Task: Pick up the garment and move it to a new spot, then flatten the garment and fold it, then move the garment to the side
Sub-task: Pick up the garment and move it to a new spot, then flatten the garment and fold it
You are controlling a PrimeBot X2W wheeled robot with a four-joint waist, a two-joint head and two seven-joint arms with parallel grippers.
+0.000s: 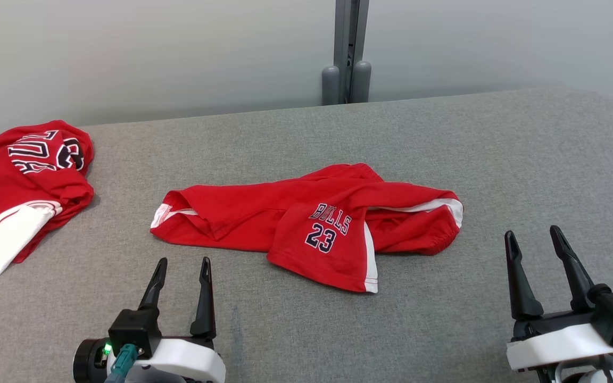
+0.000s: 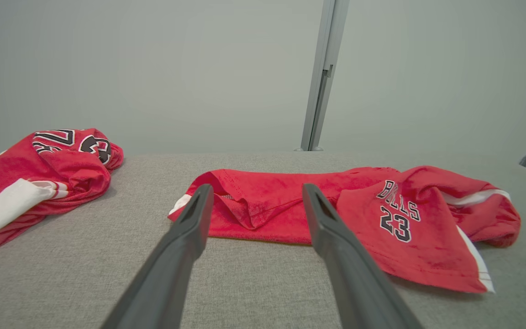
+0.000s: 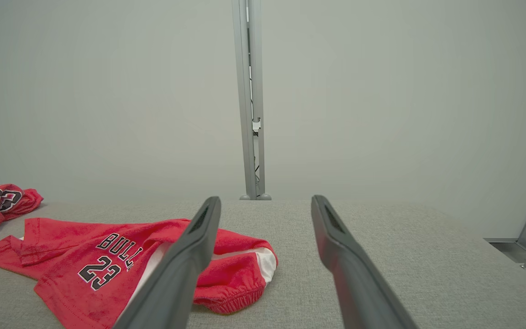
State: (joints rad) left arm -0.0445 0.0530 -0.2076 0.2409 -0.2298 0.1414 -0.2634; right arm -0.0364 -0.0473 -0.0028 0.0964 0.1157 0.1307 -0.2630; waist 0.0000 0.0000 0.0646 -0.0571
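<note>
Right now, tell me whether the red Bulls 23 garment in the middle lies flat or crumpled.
Crumpled: the red Bulls 23 garment lies bunched on the grey fabric surface, one printed panel flopped over the rest.

Left tool [image 1: 183,264] and right tool [image 1: 534,235] both held above the table, fingers spread, empty.
</note>
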